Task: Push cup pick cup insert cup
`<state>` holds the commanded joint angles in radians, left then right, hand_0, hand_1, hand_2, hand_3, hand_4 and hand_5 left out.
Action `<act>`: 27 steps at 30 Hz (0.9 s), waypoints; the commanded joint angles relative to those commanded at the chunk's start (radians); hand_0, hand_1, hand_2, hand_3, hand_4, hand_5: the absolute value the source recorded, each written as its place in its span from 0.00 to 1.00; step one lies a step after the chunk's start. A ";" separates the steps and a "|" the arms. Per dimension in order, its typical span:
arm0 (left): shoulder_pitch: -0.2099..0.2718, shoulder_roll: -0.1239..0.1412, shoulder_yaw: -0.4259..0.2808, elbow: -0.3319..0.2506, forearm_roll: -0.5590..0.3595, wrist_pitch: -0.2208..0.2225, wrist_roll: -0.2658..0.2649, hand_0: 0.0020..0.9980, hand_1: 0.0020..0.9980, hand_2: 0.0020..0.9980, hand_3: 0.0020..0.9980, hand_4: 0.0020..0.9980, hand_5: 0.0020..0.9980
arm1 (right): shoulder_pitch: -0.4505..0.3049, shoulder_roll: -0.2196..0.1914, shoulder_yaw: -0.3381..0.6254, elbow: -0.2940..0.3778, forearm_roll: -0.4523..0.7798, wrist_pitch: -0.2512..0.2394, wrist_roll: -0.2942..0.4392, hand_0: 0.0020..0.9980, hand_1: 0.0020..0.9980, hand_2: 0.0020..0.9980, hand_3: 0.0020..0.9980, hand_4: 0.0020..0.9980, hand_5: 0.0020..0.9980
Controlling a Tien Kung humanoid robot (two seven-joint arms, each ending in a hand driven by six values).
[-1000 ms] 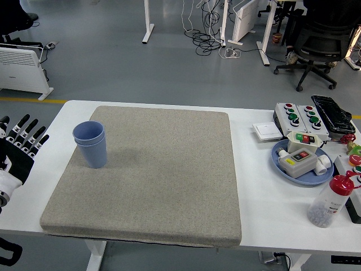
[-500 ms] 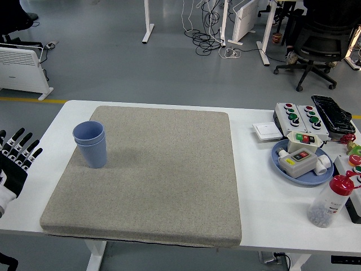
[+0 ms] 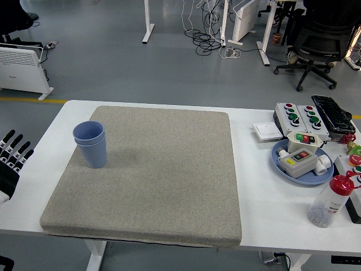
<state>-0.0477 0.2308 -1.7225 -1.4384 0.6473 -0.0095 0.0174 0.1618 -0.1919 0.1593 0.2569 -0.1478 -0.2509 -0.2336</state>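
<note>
No print is legible on the blue cups [image 3: 90, 144], nested upright near the left edge of the grey mat [image 3: 149, 175]. Well right of the mat sit a blue plate [image 3: 280, 164] of white plastic containers, a button box [image 3: 298, 115] and a red-capped bottle [image 3: 331, 201] — none near the cups. The left hand [image 3: 10, 162] hovers left of the mat at the table's [image 3: 254, 186] edge, fingers straight and spread, empty — well apart from the cups.

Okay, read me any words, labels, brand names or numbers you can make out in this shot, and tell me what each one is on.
None can be read.
Button boxes: coloured buttons only, any lettering too small.
Containers on the blue plate: red and green labels, any print blurred.
Red-capped bottle: no label visible.
Blue cups and grey mat: plain.
</note>
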 joint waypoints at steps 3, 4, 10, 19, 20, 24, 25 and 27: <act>0.001 0.000 0.002 0.001 0.001 0.002 0.000 0.89 0.91 0.93 0.89 0.60 1.00 | 0.000 0.000 0.006 0.000 -0.011 0.000 -0.003 0.69 0.62 0.63 0.54 0.09 0.47; 0.001 0.000 0.002 0.001 0.001 0.002 0.000 0.89 0.91 0.93 0.89 0.60 1.00 | 0.000 0.000 0.007 0.000 -0.013 0.000 -0.004 0.69 0.62 0.63 0.54 0.09 0.47; 0.005 0.000 0.002 0.005 -0.001 0.005 -0.001 0.89 0.91 0.93 0.89 0.60 1.00 | -0.003 0.001 0.016 -0.001 -0.028 0.000 -0.009 0.69 0.62 0.63 0.54 0.09 0.47; 0.007 0.002 -0.003 0.007 -0.003 0.011 -0.005 0.89 0.91 0.93 0.89 0.60 1.00 | -0.004 0.003 0.020 0.000 -0.033 0.000 -0.011 0.69 0.62 0.63 0.54 0.09 0.47; 0.007 0.001 -0.003 0.007 -0.003 0.011 -0.005 0.89 0.91 0.93 0.89 0.60 1.00 | -0.004 0.003 0.019 0.000 -0.033 0.001 -0.011 0.69 0.62 0.63 0.54 0.09 0.47; 0.006 0.000 -0.003 0.008 -0.002 0.011 -0.004 0.89 0.91 0.93 0.89 0.60 1.00 | -0.003 0.004 0.020 0.000 -0.033 0.001 -0.011 0.69 0.62 0.63 0.54 0.09 0.47; 0.006 0.000 -0.003 0.008 -0.002 0.011 -0.004 0.89 0.91 0.93 0.89 0.60 1.00 | -0.003 0.004 0.020 0.000 -0.033 0.001 -0.011 0.69 0.62 0.63 0.54 0.09 0.47; 0.006 0.000 -0.003 0.008 -0.002 0.011 -0.004 0.89 0.91 0.93 0.89 0.60 1.00 | -0.003 0.004 0.020 0.000 -0.034 0.001 -0.011 0.69 0.62 0.63 0.54 0.09 0.47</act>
<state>-0.0413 0.2308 -1.7257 -1.4308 0.6449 0.0012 0.0135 0.1583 -0.1881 0.1791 0.2572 -0.1815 -0.2502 -0.2448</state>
